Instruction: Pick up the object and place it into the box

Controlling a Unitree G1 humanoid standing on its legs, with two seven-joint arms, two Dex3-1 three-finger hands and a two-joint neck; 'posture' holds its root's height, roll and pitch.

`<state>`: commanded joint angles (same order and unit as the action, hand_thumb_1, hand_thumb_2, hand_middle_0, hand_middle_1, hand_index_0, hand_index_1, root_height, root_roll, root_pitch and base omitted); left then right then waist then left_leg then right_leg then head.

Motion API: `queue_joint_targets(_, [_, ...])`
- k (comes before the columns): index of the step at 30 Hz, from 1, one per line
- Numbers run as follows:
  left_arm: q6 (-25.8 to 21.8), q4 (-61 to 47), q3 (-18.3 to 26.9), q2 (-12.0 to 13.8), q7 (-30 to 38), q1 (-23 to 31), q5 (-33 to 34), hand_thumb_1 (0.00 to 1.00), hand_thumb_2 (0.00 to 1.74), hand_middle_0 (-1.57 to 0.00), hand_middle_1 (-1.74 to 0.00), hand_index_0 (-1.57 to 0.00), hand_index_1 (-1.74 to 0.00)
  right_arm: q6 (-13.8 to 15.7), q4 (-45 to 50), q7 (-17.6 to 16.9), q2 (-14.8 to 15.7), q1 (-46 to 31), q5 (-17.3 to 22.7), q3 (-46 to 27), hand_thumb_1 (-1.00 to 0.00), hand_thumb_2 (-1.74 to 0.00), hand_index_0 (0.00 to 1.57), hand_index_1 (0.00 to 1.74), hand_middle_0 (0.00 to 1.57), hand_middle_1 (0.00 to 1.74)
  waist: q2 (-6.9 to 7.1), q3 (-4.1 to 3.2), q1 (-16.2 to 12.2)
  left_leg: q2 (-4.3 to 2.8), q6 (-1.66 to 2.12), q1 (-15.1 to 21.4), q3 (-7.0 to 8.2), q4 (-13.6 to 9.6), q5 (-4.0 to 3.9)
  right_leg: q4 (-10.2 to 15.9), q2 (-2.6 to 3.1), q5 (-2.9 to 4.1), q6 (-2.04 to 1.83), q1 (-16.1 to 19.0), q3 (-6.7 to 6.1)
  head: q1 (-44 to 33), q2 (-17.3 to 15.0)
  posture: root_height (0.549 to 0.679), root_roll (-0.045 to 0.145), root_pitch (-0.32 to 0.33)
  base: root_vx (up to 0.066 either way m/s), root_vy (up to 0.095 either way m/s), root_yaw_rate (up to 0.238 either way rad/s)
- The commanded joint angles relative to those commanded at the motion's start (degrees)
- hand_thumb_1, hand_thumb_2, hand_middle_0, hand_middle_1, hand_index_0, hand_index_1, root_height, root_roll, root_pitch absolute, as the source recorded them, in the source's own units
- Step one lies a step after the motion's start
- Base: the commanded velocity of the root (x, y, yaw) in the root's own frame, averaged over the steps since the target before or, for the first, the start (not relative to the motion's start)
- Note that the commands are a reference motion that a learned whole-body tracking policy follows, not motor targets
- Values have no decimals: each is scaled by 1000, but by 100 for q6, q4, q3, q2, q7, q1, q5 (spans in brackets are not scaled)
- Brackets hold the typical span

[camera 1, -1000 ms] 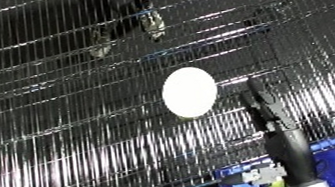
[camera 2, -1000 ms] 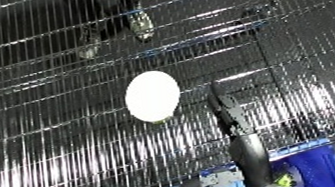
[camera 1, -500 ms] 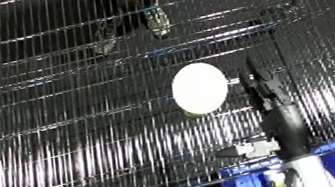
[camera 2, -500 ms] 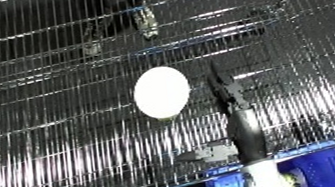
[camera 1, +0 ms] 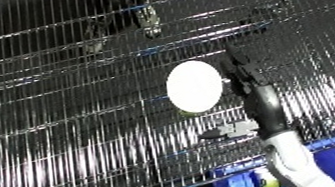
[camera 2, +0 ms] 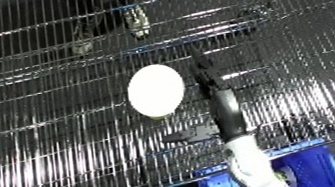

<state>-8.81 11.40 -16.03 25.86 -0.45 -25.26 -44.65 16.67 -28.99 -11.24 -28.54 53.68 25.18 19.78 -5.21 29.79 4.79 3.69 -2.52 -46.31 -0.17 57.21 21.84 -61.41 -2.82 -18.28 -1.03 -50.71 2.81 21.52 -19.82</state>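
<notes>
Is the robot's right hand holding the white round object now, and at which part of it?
Cannot be told. The right hand is at the right edge of the white round object, but a hold is not visible.

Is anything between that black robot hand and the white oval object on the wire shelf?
Nothing; in the left eye view the right hand sits directly beside the white oval object.

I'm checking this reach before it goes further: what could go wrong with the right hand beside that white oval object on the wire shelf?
1. The right hand sits at the edge of the white oval object, not around it; a smooth rounded object could be nudged away rather than gripped.
2. The wire shelf has open gaps, so fingers might catch.
3. The blue bin lies below the shelf edge; a drop may miss it.
</notes>
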Motion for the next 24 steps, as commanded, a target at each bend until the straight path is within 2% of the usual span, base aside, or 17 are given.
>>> queue_joint_targets(3, [-18,41,-30,5,-16,-32,-22,1000,1740,-1570,-1740,-1570,-1740,-23,-153,48,14,139,78,59,0,0,0,0,0,0,-15,0,22,12,-4,-14,-3,-4,-2,2,9,-2,6,-11,2,59,20,585,44,180,-7,-7,33])
queue_joint_targets(13, [-22,127,-115,-9,-22,-162,-71,1000,1740,-1570,-1740,-1570,-1740,-3,-475,218,92,488,255,245,-500,-870,785,870,785,870,-47,0,64,38,-17,-7,-11,-47,-19,24,24,1,31,-17,16,176,37,585,45,182,-9,-8,20])
queue_joint_targets(22, [-47,140,-119,-33,-26,-153,-50,1000,1740,-1570,-1740,-1570,-1740,-4,-490,157,123,492,241,235,-950,-1653,1492,1653,1492,1653,-38,0,46,26,-9,54,-2,-138,-55,114,46,29,32,45,17,150,107,588,46,182,-13,-13,-11])
queue_joint_targets(24, [-61,136,-120,-28,-24,-143,-49,1000,1740,-1570,-1740,-1570,-1740,8,-488,106,120,464,228,229,-950,-1653,1492,1653,1492,1653,-34,0,40,24,-5,84,-1,-174,-67,152,47,40,32,77,18,147,111,589,46,181,-13,-18,-18])
